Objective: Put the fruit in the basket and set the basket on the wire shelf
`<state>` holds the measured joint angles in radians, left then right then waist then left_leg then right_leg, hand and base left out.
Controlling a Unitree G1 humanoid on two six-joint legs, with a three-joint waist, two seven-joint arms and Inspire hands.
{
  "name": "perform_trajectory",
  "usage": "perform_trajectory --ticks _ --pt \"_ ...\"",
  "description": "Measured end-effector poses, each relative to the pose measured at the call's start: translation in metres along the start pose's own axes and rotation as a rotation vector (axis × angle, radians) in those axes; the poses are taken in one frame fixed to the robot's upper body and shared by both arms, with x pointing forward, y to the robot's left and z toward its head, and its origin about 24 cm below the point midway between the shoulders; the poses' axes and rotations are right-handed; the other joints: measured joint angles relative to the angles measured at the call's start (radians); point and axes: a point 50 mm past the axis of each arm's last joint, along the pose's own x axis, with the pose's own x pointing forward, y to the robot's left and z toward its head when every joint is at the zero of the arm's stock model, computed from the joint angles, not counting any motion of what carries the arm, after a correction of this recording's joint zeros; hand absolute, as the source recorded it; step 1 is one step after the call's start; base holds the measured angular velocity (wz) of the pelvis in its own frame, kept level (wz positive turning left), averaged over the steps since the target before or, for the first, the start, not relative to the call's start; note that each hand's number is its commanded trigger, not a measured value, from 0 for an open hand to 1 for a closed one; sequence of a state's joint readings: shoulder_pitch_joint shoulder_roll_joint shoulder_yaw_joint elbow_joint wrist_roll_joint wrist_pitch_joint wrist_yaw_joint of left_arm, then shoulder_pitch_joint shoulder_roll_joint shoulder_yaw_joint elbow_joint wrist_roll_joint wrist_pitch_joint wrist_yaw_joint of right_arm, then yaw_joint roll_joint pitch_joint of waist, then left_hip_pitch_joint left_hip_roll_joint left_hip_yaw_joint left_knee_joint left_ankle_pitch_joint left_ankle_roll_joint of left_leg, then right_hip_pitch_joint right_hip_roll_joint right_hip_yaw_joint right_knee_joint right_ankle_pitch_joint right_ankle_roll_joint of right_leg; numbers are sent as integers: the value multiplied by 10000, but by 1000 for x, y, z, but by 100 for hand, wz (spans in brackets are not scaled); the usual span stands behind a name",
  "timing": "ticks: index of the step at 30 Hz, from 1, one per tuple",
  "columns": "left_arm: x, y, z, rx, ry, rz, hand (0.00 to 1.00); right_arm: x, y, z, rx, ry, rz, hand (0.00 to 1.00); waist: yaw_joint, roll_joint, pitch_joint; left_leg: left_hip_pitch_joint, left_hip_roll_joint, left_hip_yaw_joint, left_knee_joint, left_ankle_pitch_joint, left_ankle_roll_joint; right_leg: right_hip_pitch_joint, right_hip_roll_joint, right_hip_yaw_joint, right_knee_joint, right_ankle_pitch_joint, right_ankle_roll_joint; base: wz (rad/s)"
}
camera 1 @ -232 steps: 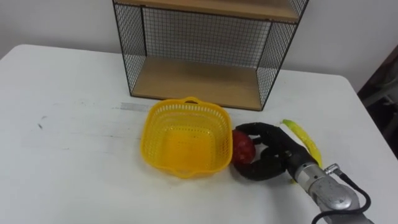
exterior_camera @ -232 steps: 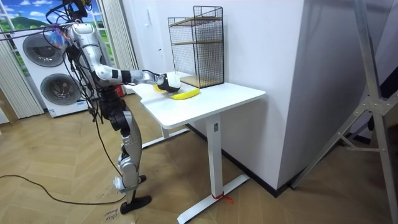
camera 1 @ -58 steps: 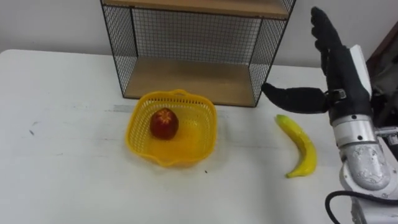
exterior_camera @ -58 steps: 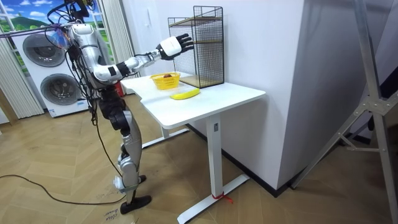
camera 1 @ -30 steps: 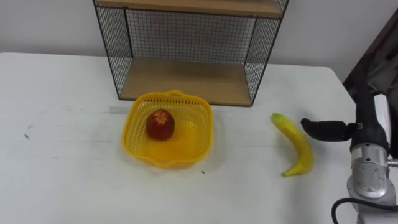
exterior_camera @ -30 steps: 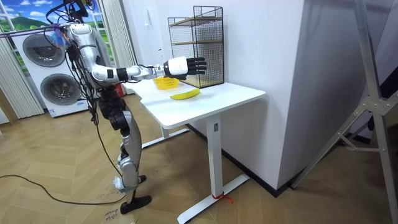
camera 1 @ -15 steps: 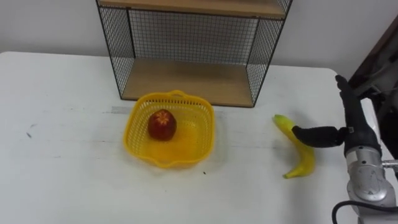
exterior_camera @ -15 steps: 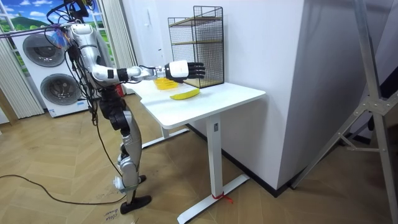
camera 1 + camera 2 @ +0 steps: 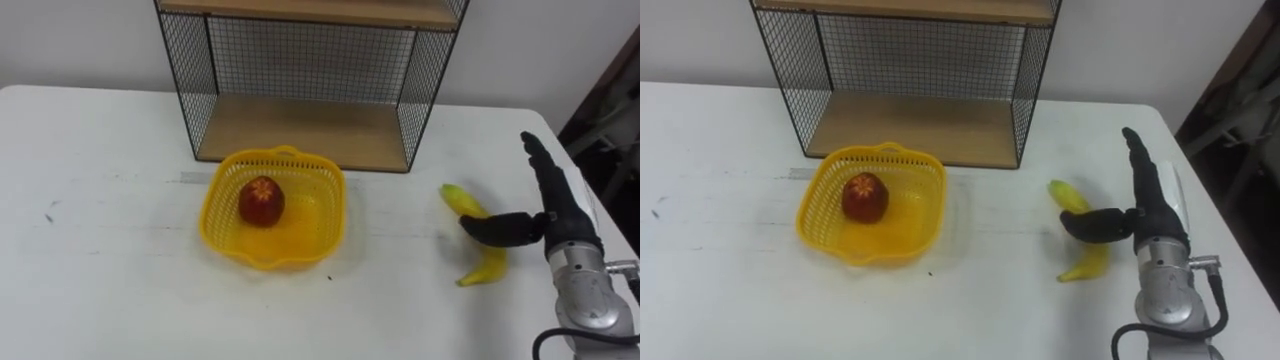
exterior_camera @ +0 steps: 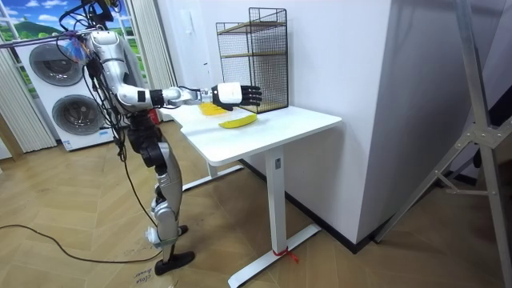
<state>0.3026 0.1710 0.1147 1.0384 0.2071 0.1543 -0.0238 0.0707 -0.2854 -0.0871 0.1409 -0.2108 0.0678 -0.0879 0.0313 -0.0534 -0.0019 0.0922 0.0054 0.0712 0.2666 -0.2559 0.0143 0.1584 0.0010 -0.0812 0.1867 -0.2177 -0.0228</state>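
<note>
Plainly, the banana (image 9: 486, 266) lay on the white table (image 9: 100, 290) outside the basket, at about 3 o'clock from it and well apart. Its middle was hidden behind the thumb of the right hand (image 9: 563, 226), so only its two ends showed. That hand stood spread wide, with its straight fingers pointing to 12 o'clock and the thumb reaching to 9 o'clock across the fruit. Whether the thumb touched the peel could not be told.

The red apple (image 9: 261, 200) sat inside the yellow basket (image 9: 323, 203), just to 10 o'clock of its middle, with its stem end up. The basket stood on the table just in front of the wire shelf (image 9: 300, 125), which lay at its 12 o'clock. The shelf's upper part was cut off by the top edge, so only the lower wooden board and the top side of the next one showed.

A faint grey strip (image 9: 195, 178) lay on the table at the basket's 10 o'clock, too dim to make out. A small dark mark (image 9: 47, 214) lay far off at 9 o'clock.

In the room view the robot stood at the table's end on the room view's left, its right arm stretched over the top, with washing machines (image 10: 56, 68) behind it.
</note>
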Motion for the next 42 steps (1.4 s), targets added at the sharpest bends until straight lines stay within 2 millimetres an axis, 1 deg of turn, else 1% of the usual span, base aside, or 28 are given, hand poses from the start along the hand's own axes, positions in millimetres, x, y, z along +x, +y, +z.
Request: perform_trajectory --ticks 3,7,10,13,15,17,18,25,32,34,36,37,38,39,42 --pt "0 0 -1 -2 98 -8 0 -1 5 -5 -76 390 363 0 -8 -7 -4 -25 -1 -25 -56 0 0 5 -1 7 1 0 0 0" --pt "0 0 -2 -1 233 -15 0 -2 10 -9 -113 649 835 0 -11 -47 -30 -42 -7 -26 -76 0 1 11 -5 5 -4 0 1 0" --pt "0 0 -4 -7 337 -9 0 -3 12 -17 -155 1096 1035 0 24 -90 -46 -35 -12 -44 -69 0 1 59 -8 -4 5 0 0 0" --pt "0 0 -5 -9 428 -7 0 -5 15 -27 -190 1548 1317 0 29 -118 -33 -39 -13 -59 12 1 1 27 -11 -20 3 0 1 0" --pt "0 0 -6 -11 462 -10 0 -5 16 -29 -194 1626 1355 0 28 -123 -33 -76 -10 -60 18 1 1 7 -9 -20 1 0 0 0" --pt "0 0 -6 -10 475 -8 0 -6 17 -34 -195 1839 1412 0 17 -111 -14 -104 -7 -70 25 0 1 4 -8 -27 -5 -1 0 0" --pt "0 0 -6 -11 479 -8 0 -6 17 -35 -174 1878 1425 0 19 -129 -26 -104 -8 -74 25 0 1 5 -10 -29 -5 -1 0 0" --pt "0 1 -4 -5 450 1 0 -7 19 -43 -191 2143 1554 0 54 -242 -28 -120 -24 -112 84 -3 4 10 -20 -53 -18 -4 5 0" --pt "0 2 -3 -17 510 -2 0 -5 20 -47 -163 2235 1693 0 22 -270 -20 -136 -24 -187 250 -4 5 63 -16 -99 -51 -5 3 1" --pt "0 2 -3 -26 515 5 0 -4 21 -48 -156 2321 1797 0 23 -300 -40 -125 -24 -190 253 -5 5 69 -14 -81 -58 -6 3 0" --pt "0 3 -3 -50 559 6 0 -3 22 -50 -179 2409 1883 0 22 -321 -35 -101 -27 -219 245 -11 9 159 -10 -89 -89 -5 3 3" --pt "0 3 -3 -53 569 5 0 -3 22 -51 -244 2460 1894 46 28 -325 -51 -96 -29 -242 255 -22 19 208 -3 -92 -127 -4 4 7" --pt "0 3 -4 -56 586 4 0 -2 21 -51 -330 2459 1898 83 24 -323 -50 -102 -30 -263 259 -22 19 211 3 -92 -138 3 9 5" --pt "0 3 -4 -66 603 8 0 -2 21 -51 -367 2461 1906 100 24 -319 -52 -105 -30 -267 264 -22 19 212 5 -92 -140 5 9 0" --pt "0 3 -4 -106 688 23 0 -2 20 -51 -465 2470 1857 100 24 -305 -59 -103 -33 -294 281 -22 19 237 6 -104 -144 5 9 0"
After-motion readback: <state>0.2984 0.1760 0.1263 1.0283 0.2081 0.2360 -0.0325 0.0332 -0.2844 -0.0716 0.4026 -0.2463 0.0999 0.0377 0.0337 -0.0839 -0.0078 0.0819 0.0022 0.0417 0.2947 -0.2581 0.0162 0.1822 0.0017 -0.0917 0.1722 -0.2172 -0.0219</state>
